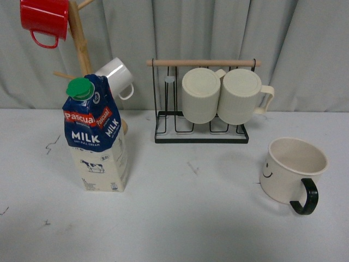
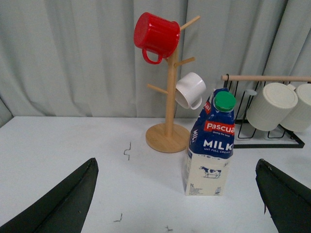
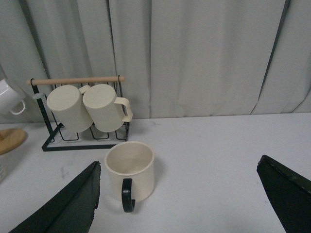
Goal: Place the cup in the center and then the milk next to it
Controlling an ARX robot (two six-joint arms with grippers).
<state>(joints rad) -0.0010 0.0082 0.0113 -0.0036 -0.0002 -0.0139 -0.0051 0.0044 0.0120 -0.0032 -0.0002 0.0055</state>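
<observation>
I am looking at a grey curtain (image 1: pixel 305 43) hanging across the whole back, with the pale counter (image 1: pixel 180 218) spreading out below it. At the back of the counter, near the middle, a black wire rack (image 1: pixel 202 139) with a wooden top bar is carrying two ribbed cream mugs (image 1: pixel 200 102) lying on their sides. To its left a wooden mug tree (image 2: pixel 169 136) is holding a red mug (image 2: pixel 156 35) up high and a white mug (image 2: pixel 190 90) lower down.

The milk (image 1: pixel 97 142) is standing upright on the left side of the counter, just in front of the tree, with its green cap (image 1: pixel 80 88) on. The cup (image 1: pixel 292 166) is sitting upright on the right side, well apart from the milk. Its black handle is pointing toward me and its smiley is facing left.

In each wrist view the dark tips are showing at opposite lower corners. The left jaws are standing wide apart around nothing, facing the milk. The right jaws are likewise spread wide, gripping nothing and facing the cup.
</observation>
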